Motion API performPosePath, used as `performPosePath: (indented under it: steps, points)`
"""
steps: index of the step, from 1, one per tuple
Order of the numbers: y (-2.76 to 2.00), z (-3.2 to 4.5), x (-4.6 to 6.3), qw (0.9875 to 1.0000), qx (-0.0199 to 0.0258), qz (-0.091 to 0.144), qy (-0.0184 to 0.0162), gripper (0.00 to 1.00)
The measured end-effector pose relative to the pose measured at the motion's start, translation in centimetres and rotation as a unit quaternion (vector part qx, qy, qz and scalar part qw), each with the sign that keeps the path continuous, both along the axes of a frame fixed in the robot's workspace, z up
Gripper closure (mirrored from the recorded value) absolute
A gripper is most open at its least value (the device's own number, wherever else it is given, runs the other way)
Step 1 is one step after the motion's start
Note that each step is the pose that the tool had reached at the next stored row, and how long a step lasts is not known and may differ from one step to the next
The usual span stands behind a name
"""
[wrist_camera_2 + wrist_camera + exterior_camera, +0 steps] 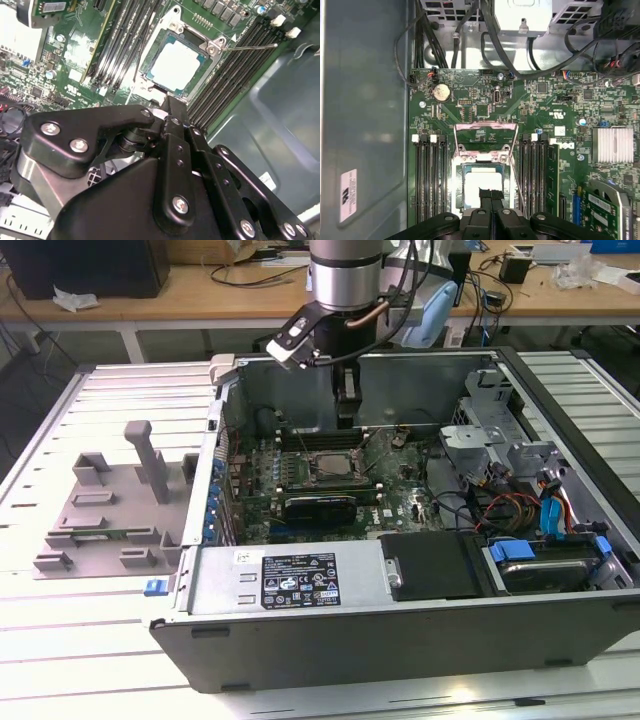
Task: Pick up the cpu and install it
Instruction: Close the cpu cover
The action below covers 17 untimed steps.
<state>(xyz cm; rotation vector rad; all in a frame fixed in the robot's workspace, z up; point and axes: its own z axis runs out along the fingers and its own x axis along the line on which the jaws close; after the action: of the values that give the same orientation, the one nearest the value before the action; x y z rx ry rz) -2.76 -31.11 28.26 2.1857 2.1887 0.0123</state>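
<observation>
Hovering mid-frame in the exterior view, the gripper [346, 424], fingers pressed together and empty, hangs above the cpu [175, 62] in its socket [211, 49].

the small flat square cpu [176, 65] has a smooth silver-grey metal top that shines nearly white under the light. the black hand [171, 102] looks matt, dotted with bright metal screw heads. the green motherboard [485, 107] has a glossy, smooth coating. the grey computer case [400, 640] is dull sheet metal, faintly sheened. the large grey tray with upright blocks [100, 530] is matt plastic. the pale ribbed surface [120, 390] gleams like painted metal. the arm's round silver collar [345, 280] is polished metal.
</observation>
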Motion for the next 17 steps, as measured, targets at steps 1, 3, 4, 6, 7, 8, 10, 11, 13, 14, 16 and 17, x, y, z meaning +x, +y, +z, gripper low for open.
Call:
performPosePath:
  steps: [1, 3, 4, 6, 7, 8, 10, 11, 13, 14, 16, 17]
  points:
    - [0.0, -0.01, 0.0, 1.0, 0.0001, 0.0, 0.0, 0.89]
    - [0.0, 0.0, 0.0, 1.0, 0.0, 0.0, -0.0001, 0.89]
    - [0.0, 0.01, 0.0, 1.0, 0.0, 0.0, 0.0, 0.89]
    - [0.0, 0.03, 0.3, 1.0, -0.0002, 0.0, 0.0001, 0.89]
    - [0.0, 0.01, 0.8, 1.0, -0.0001, 0.0, 0.0, 0.89]
    - [0.0, 0.02, 1.4, 1.0, -0.0001, 0.0, 0.0, 0.89]
    - [0.0, 0.01, 2.1, 1.0, -0.0001, 0.0, 0.0, 0.89]
    - [0.0, 0.01, 2.9, 1.0, 0.0, 0.0, 0.0, 0.89]
    - [0.0, 0.01, 4.3, 1.0, -0.0001, 0.0, 0.0001, 0.89]
    - [0.01, 0.0, 4.9, 1.0, 0.0001, 0.0, 0.0001, 0.89]
    - [0.0, 0.01, 6.7, 1.0, -0.0001, 0.0, 0.0001, 0.89]
    - [0.0, -0.02, 7.3, 1.0, 0.0, 0.0, 0.0002, 0.89]
